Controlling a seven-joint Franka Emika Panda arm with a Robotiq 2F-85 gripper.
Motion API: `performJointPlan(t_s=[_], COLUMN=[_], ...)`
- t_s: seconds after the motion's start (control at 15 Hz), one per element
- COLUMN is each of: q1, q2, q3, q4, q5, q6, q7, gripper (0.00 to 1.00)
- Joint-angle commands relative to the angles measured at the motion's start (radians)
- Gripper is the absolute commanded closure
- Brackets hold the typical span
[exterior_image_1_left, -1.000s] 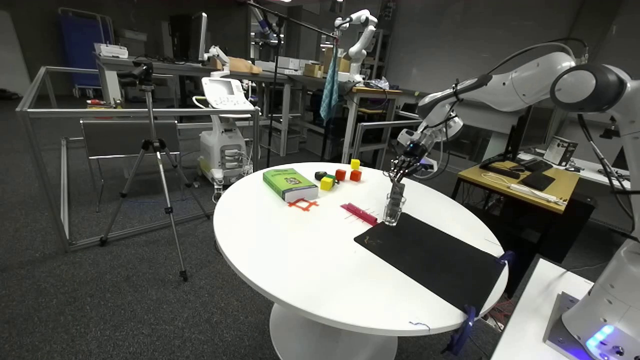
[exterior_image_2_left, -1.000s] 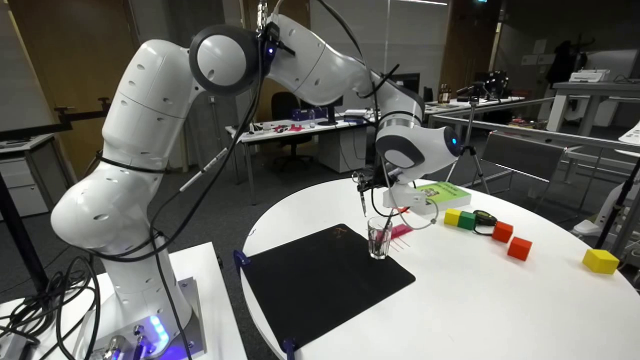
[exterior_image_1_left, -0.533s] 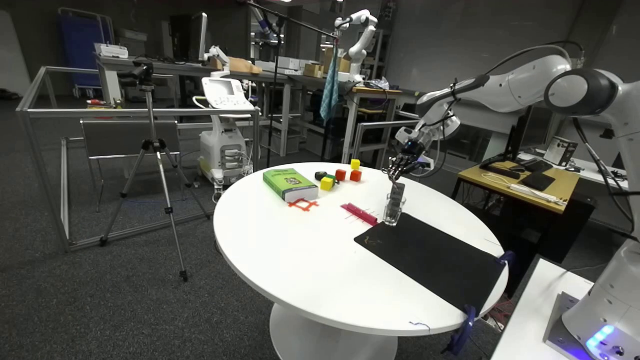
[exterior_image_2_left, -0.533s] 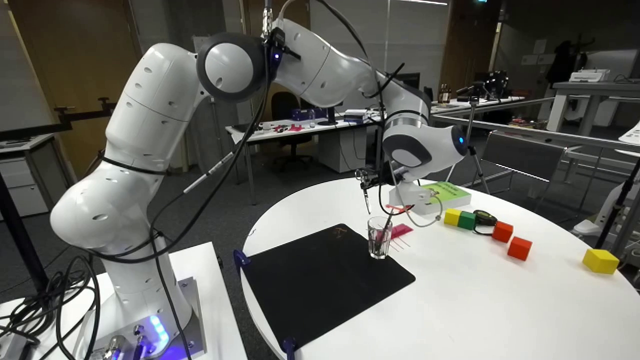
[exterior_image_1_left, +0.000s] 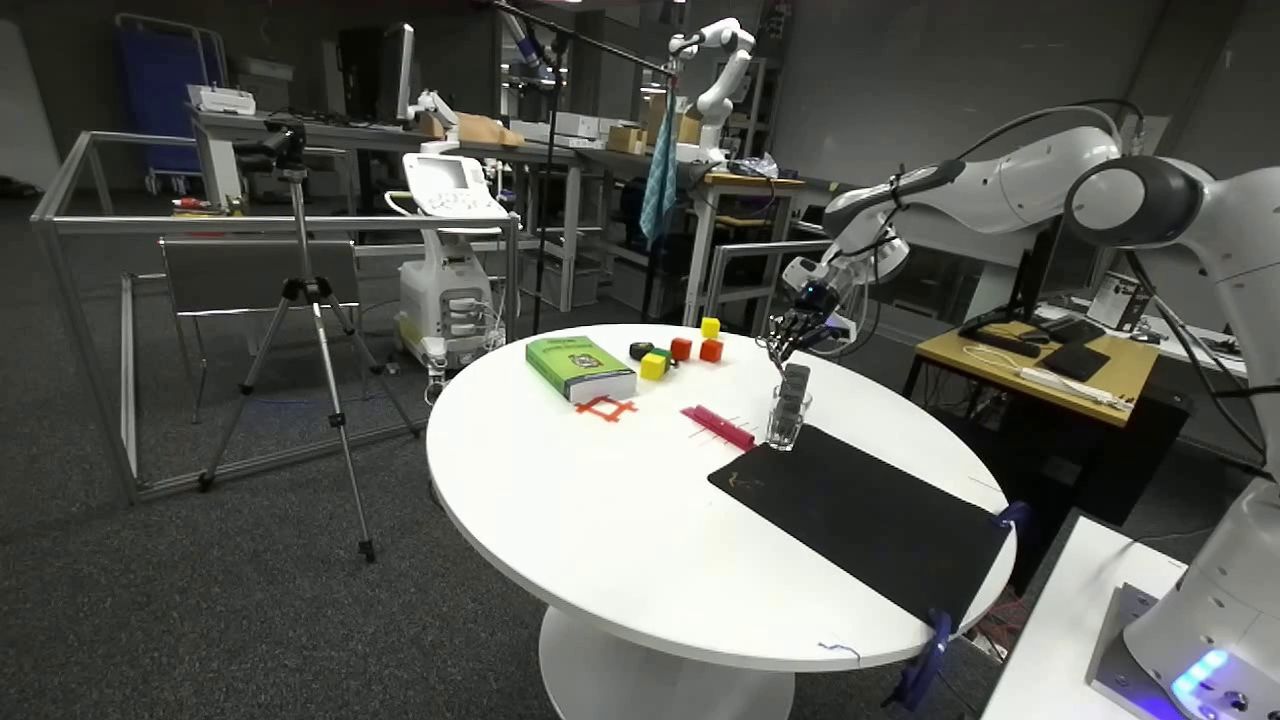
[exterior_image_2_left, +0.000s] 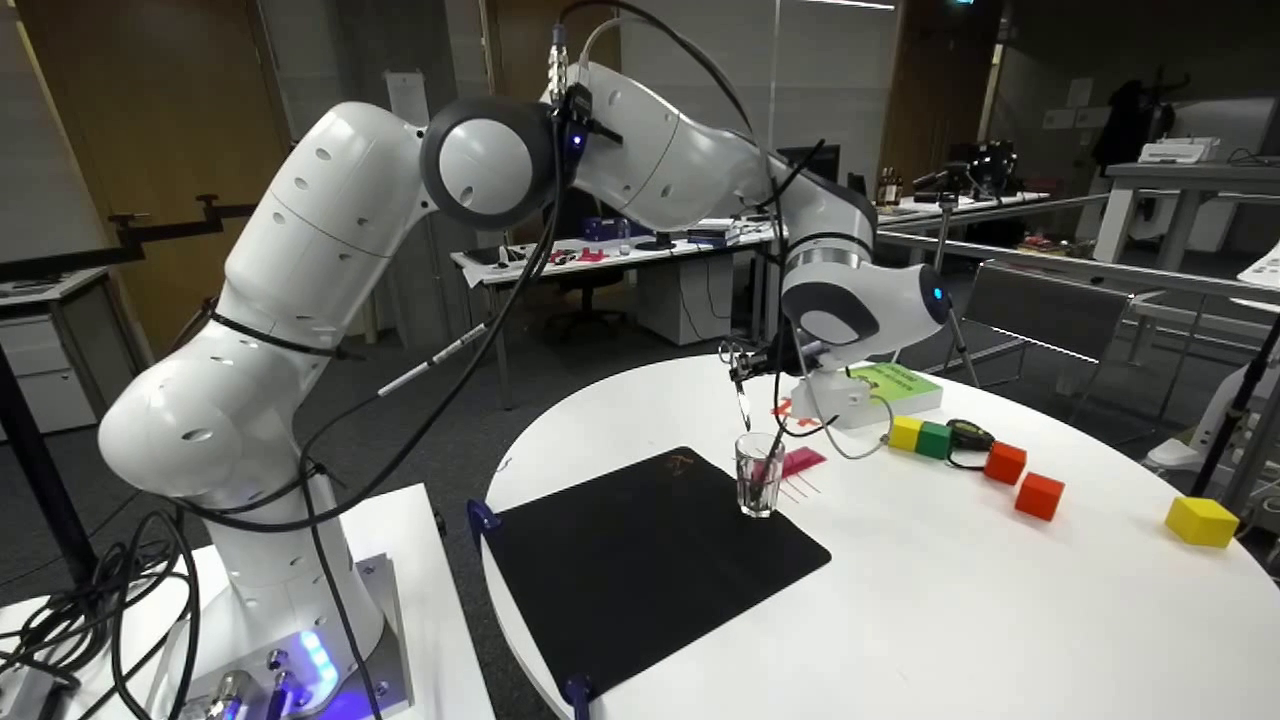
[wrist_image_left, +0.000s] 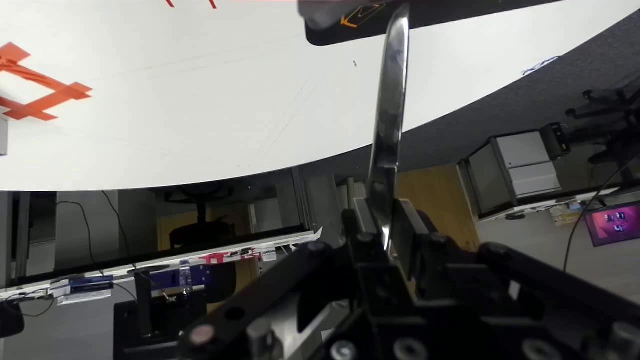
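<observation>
On the white round table (exterior_image_2_left: 960, 610), as an exterior view shows it, a clear glass (exterior_image_2_left: 750, 475) stands at the far right edge of the black mat (exterior_image_2_left: 650, 560). From the wrist I see my gripper (wrist_image_left: 387, 215) nearly closed, pinching the upper end of what looks like a metal knife (wrist_image_left: 389, 120), its tip close to the glass's rim, whether over it I can't tell. I judge the knife light, stiff and slick, hardly fragile, so I'd hold firmly across its flats, nearer the middle, to curb pivoting.

Free room over the black mat (exterior_image_2_left: 640, 580); obstacle at its edge: glass (exterior_image_2_left: 748, 472).
</observation>
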Motion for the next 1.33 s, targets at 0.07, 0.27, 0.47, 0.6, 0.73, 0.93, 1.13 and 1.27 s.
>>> performJointPlan(t_s=[0.07,0.27,0.47,0.6,0.73,0.93,1.13,1.27], q1=[-0.033,-0.035,-0.039,-0.044,-0.048,-0.055,-0.063,-0.068], q2=[0.054,0.076,0.096,0.105,0.115,0.126,0.139,0.145], q3=[0.024,0.023,0.024,0.024,0.025,0.023,0.022,0.021], q4=[0.083,0.106,0.128,0.141,0.154,0.169,0.186,0.193], q5=[0.007,-0.005,-0.008,-0.009,-0.008,-0.009,-0.01,-0.01], q6=[-0.055,-0.063,-0.079,-0.096,-0.11,-0.131,-0.15,-0.159], q7=[-0.033,-0.04,-0.041,-0.042,-0.041,-0.04,-0.038,-0.035], gripper=[0.96,0.96,0.96,0.96,0.96,0.96,0.96,0.96])
